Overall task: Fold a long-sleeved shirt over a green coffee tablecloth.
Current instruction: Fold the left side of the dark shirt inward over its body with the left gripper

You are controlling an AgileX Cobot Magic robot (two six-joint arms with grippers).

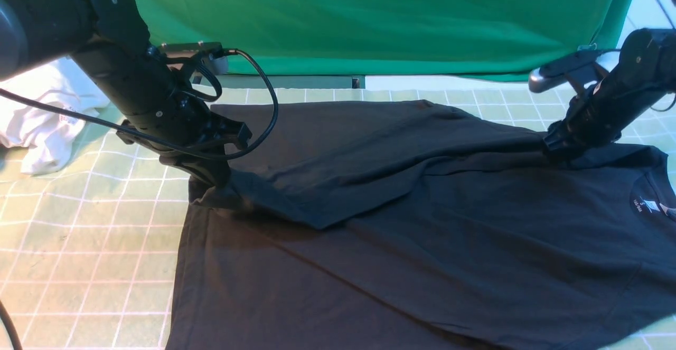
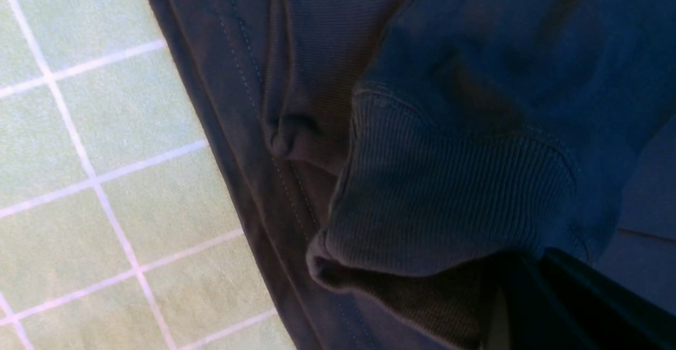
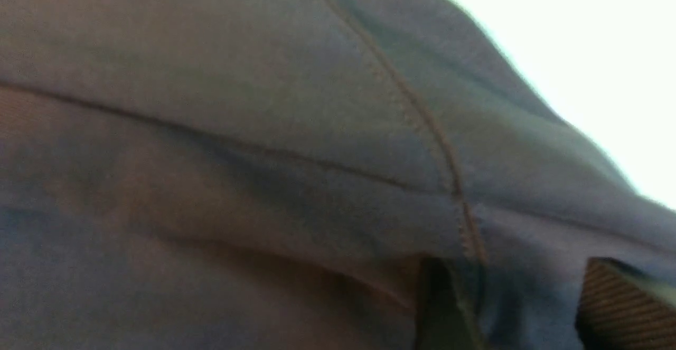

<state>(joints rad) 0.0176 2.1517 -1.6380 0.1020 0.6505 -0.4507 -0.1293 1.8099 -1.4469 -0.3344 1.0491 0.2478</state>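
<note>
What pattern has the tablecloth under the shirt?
The tablecloth is pale green with thin white grid lines, clearest in the front view.

White garment [image 1: 47, 117]: crumpled heap, well off to the left of the left pincer [image 1: 211, 181] and farther back than it. Small reddish label [image 1: 64, 119] on the side of the heap facing that pincer; print too small to read.

Deep green fabric [image 1: 396, 17]: plain, no grid. Hangs as a backdrop beyond both pincers, spanning from behind the left one to nearly above the right pincer [image 1: 560, 149]. Soft creases across it.

Grey ledge [image 1: 288, 82]: runs under the backdrop's lower hem, beyond the left pincer and to its right.

Pale strip [image 1: 449, 82]: continues from the ledge's end towards the right pincer, beyond it.
</note>
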